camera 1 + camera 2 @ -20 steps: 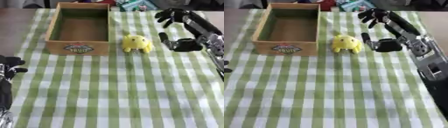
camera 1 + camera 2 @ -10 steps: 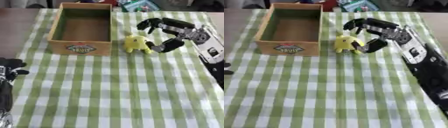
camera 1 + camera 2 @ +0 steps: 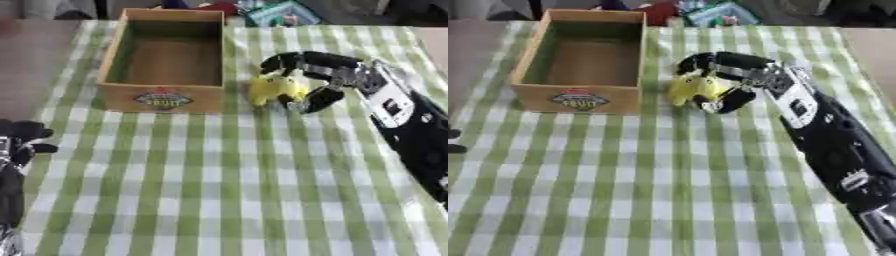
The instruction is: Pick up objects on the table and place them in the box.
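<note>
Nearest the camera, at the lower left edge of the left eye view, the left robot hand hovers idle above the green-checked cloth that covers the desk, its fingers loosely relaxed and holding nothing; it sits well apart from the work, probably parked there so the other arm has the space to itself. Across the middle of the cloth the squares are bare. From the lower right the black right arm runs up diagonally toward the centre, and at its end the right robot hand is curled round a small yellow toy: the fingers arch over the toy's top and far side while the thumb comes in low from the near right, so the toy sits inside the curve of the hand. The toy appears to be on the cloth and not lifted, though the contact underneath is hard to make out. The wrap from above and the side looks chosen to close on a soft, rounded thing without knocking it away. The toy lies just beside the right wall of the wooden box, which stands open-topped and seems empty, a printed label on its near wall. Beyond the box, at the far edge of the desk, some red and green clutter shows indistinctly
</note>
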Controlling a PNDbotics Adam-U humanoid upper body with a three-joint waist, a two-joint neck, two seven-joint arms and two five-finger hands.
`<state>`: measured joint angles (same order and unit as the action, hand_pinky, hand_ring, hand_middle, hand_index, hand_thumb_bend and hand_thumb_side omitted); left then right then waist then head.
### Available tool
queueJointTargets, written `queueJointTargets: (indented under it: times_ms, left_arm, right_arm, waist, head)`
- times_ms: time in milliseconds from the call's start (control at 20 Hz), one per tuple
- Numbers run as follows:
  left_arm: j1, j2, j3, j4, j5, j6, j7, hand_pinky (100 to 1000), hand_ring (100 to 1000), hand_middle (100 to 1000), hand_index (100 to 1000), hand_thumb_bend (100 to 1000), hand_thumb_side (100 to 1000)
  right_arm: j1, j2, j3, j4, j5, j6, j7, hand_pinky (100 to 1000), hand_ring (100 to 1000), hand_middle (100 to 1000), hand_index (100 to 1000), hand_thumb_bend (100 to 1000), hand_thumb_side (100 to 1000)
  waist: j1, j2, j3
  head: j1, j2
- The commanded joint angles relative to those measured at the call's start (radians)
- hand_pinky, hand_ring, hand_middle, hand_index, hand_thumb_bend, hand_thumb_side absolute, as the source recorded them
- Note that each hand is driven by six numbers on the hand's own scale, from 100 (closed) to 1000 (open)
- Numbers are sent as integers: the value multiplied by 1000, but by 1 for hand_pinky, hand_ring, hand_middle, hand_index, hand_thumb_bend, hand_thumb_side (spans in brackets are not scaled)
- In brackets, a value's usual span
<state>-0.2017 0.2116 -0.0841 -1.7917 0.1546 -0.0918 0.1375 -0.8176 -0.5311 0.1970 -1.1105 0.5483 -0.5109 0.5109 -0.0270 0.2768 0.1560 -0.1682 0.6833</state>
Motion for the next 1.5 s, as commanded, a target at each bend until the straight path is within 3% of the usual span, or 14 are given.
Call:
queueJointTargets:
  times_ms: [50,500,850,1150,1250,1300,1500]
  left_arm:
    - [-9,13,-1,-11,4,-1,-4,550,644,580,517,100,710]
    - [-10,13,-3,-10,4,-1,-6,550,644,581,517,100,709]
    - [-9,12,-2,-11,4,-2,-7,550,644,581,517,100,709]
    - [-9,11,-1,-10,4,-2,-7,550,644,581,516,100,709]
    - [-8,11,-1,-10,4,-2,-7,550,644,581,516,100,709]
    - [-8,11,-1,-10,4,-2,-7,550,644,581,516,100,709]
    - [-7,11,0,-10,5,-1,-6,550,644,581,516,100,709]
  right_arm:
    - [-24,-8,-18,20,63,4,-61,858,944,949,928,100,239]
    - [-36,-11,-35,39,166,18,-206,853,933,938,928,100,244]
    - [-26,-2,-32,104,215,4,-139,854,932,937,934,100,272]
    - [-19,4,-28,123,230,-9,-51,830,919,932,935,100,456]
    - [-18,6,-27,126,239,-10,-24,775,864,894,918,100,426]
    - [-18,8,-27,126,243,-10,-16,710,792,826,872,100,300]
    - [-18,8,-37,106,267,-3,-87,447,413,501,597,100,275]
  waist:
    - [3,-22,3]
    - [1,-23,4]
    - [1,-23,3]
    - [2,-21,-3]
    - [2,-20,-2]
    - [2,-20,-1]
    - [4,-19,1]
  head:
    - [-3,-13]
    - [-4,-16]
    - [-3,-20]
    - [-2,-20]
    - [-2,-20]
    - [-2,-20]
    - [-2,-21]
